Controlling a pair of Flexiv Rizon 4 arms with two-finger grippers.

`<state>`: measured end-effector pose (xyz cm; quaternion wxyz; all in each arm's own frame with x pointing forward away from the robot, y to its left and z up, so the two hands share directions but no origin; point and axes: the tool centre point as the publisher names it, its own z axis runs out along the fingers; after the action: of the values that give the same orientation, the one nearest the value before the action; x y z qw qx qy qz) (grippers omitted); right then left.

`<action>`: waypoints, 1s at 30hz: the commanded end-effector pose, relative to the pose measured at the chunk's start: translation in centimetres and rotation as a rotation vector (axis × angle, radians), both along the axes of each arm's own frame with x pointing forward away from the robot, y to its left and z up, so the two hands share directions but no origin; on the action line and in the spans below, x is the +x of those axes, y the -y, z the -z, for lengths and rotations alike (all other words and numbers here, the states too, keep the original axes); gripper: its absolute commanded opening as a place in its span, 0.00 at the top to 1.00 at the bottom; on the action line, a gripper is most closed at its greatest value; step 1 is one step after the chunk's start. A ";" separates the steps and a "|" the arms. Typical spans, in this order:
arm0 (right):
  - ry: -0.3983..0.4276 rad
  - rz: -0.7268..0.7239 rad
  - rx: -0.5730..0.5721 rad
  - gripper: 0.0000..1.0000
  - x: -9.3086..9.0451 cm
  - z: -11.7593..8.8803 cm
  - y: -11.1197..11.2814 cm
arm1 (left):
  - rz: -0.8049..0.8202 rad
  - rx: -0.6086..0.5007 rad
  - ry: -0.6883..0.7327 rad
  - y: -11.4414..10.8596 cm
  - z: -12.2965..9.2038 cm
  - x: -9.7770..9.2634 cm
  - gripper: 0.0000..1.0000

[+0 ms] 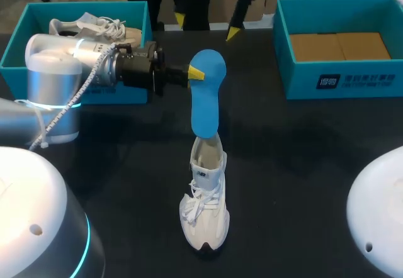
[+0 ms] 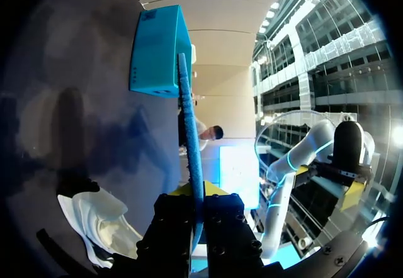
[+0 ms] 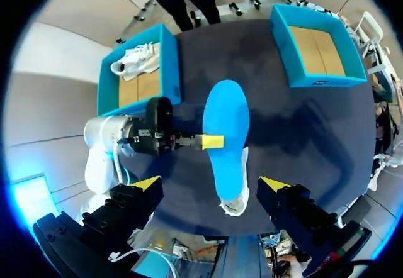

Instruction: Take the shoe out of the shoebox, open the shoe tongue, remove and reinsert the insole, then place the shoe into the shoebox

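Dark matt worktop (image 1: 302, 152). At its far left corner sits the left shoebox (image 1: 16, 45), teal, open-topped, w/ a second shoe (image 1: 94, 26), white, lying inside. Mid-worktop, nearer the robot, the shoe (image 1: 204, 209) stands on its sole, toe toward the robot, well apart from both boxes. Far right: the right shoebox (image 1: 365, 80), same teal, w/ a brown card floor showing inside. The left arm (image 1: 63, 70) comes in from the left & runs roughly level above the worktop. The left jaws are clamped on the insole (image 1: 206, 102) near its far, rounded end, one yellow tip showing against the blue. The insole is held roughly level, nearer end above the shoe. In the left wrist view the insole (image 2: 187, 133) is edge-on btwn the fingers, the shoe (image 2: 94, 221) lies below & beside them, and the right shoebox (image 2: 157, 51) is ahead. The right arm (image 1: 378, 215) shows as a white rounded housing at the near right. The right jaws hang high over the worktop, wide apart, fingertips (image 3: 146, 183) on nothing. Insole: smooth, bright blue, flat, foot-shaped. Shoe: white upper, loose white laces (image 1: 200, 199), thick sole. Arm links glossy white, left wrist black.
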<state>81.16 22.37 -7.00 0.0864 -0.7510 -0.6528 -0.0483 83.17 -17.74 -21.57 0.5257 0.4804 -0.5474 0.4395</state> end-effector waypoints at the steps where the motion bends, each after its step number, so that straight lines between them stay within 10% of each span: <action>1: -0.030 -0.007 -0.177 0.00 0.0 0.1 -0.9 | 0.001 0.002 0.000 0.0 0.0 0.0 1.00; 30: 0.034 0.111 0.710 0.00 -0.4 1.3 4.3 | 0.001 0.002 0.000 0.0 0.0 0.0 1.00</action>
<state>80.80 19.03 -7.82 0.1713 -0.7595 -0.6194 -0.1011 83.18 -17.74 -21.59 0.5257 0.4804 -0.5474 0.4395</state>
